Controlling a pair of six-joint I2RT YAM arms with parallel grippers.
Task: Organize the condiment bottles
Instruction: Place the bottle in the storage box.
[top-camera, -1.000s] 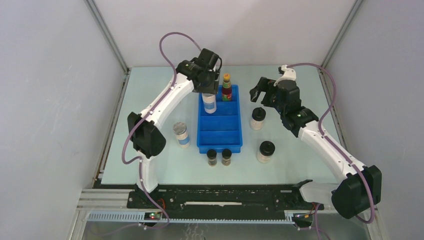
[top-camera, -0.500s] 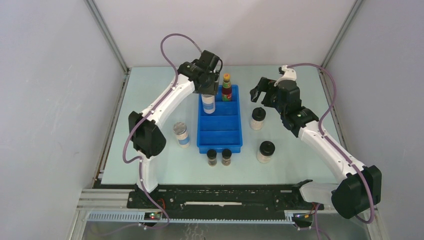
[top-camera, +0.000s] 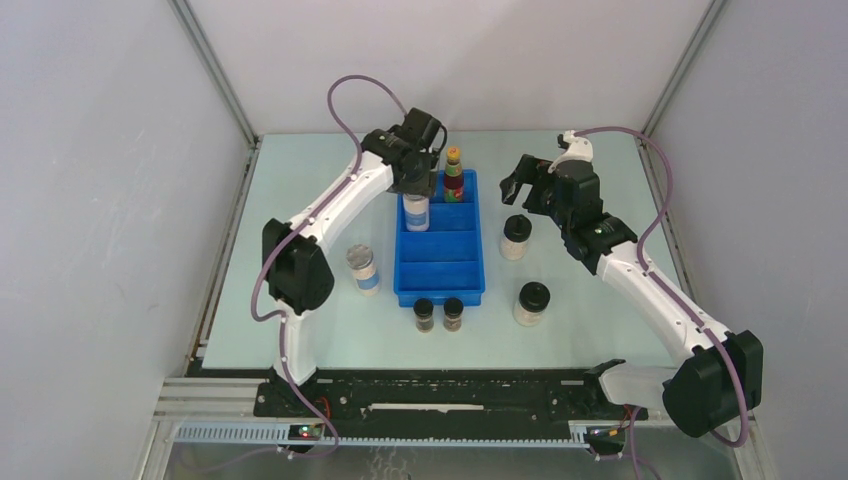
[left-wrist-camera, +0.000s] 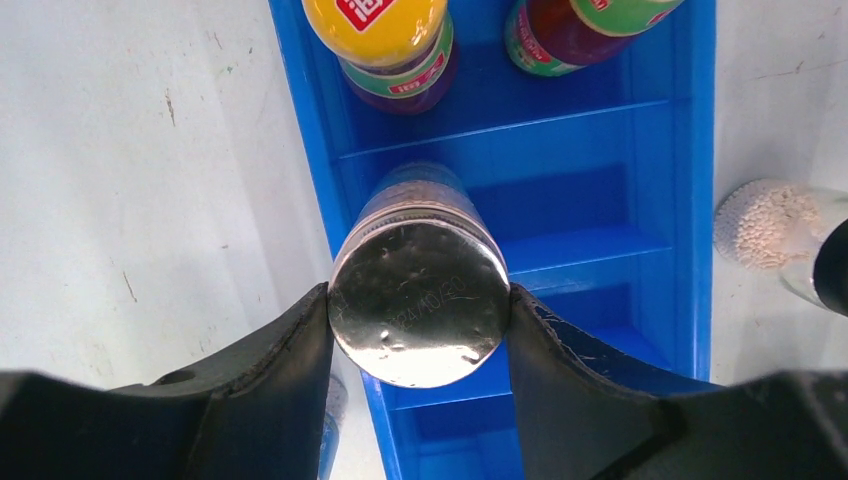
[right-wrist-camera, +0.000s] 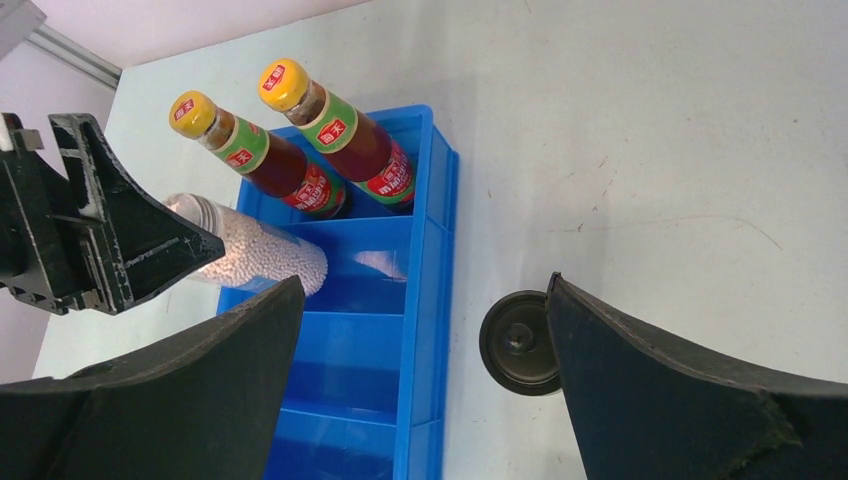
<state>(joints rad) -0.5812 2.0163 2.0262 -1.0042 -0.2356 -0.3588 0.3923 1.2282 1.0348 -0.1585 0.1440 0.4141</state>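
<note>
Now, left gripper (left-wrist-camera: 418, 300) clasping grey-lidded jar (left-wrist-camera: 420, 330), lid stamp (left-wrist-camera: 435, 298) being readable, right gripper (right-wrist-camera: 425, 283) gaping, sauce bottles (right-wrist-camera: 360, 150) showing red cap logos (right-wrist-camera: 275, 78).

The pale table (top-camera: 330, 335) carries a blue tray (top-camera: 440, 296) mid-frame, a grey-lidded jar (top-camera: 363, 268) (left of the tray), two tiny dark jars (top-camera: 424, 314) (top-camera: 453, 313) and two pale jars (top-camera: 516, 237) (top-camera: 531, 302).

High above the table's (top-camera: 600, 330) near edge, looking down at everything. Close from each wrist, both showing the blue tray (top-camera: 440, 275).
</note>
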